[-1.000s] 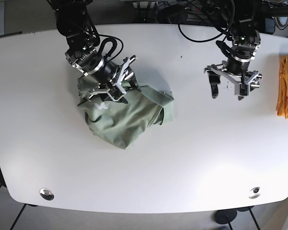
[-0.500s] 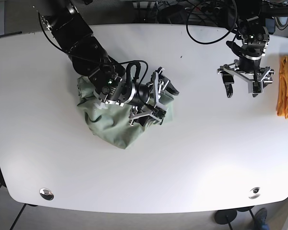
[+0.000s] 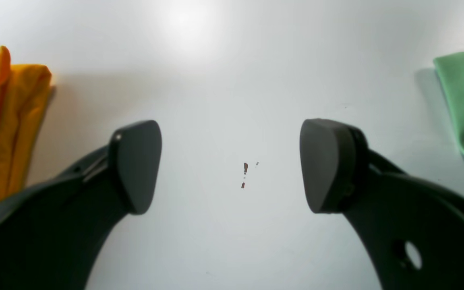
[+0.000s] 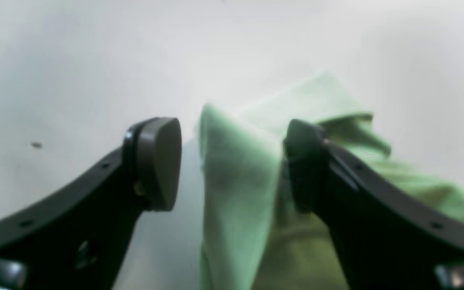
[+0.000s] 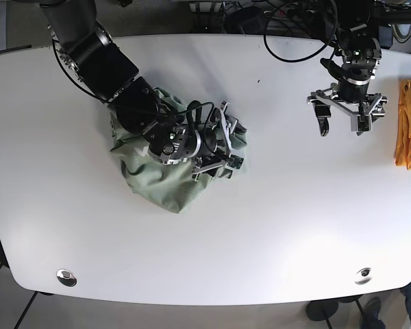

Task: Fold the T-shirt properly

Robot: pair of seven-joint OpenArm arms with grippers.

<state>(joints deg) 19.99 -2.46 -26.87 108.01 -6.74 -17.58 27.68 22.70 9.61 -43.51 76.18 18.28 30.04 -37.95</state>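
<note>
My right gripper (image 5: 227, 145) now lower than 0.5 s ago, jaws apart around a fold of the green T-shirt (image 5: 166, 184) bunched at table's (image 5: 274, 233) nine o'clock, left gripper (image 5: 342, 122) spread wide, empty, at two o'clock.

base overhead facing down on table (image 5: 274, 226), wrist cameras close between fingers, sharing green shirt (image 5: 164, 185)

Right pincer (image 4: 232, 161) open, both dark fingers in the foreground w/ a raised fold of the pale green T-shirt (image 4: 236, 189) standing between them. Fold sits close against the right-hand finger (image 4: 308, 169), w/ a clear gap to the left-hand finger (image 4: 157, 161); more green cloth bunches behind and to the right. White bench (image 4: 75, 60) fills the rest, w/ a small dark speck (image 4: 36, 145) on it; view is blurry.
</note>
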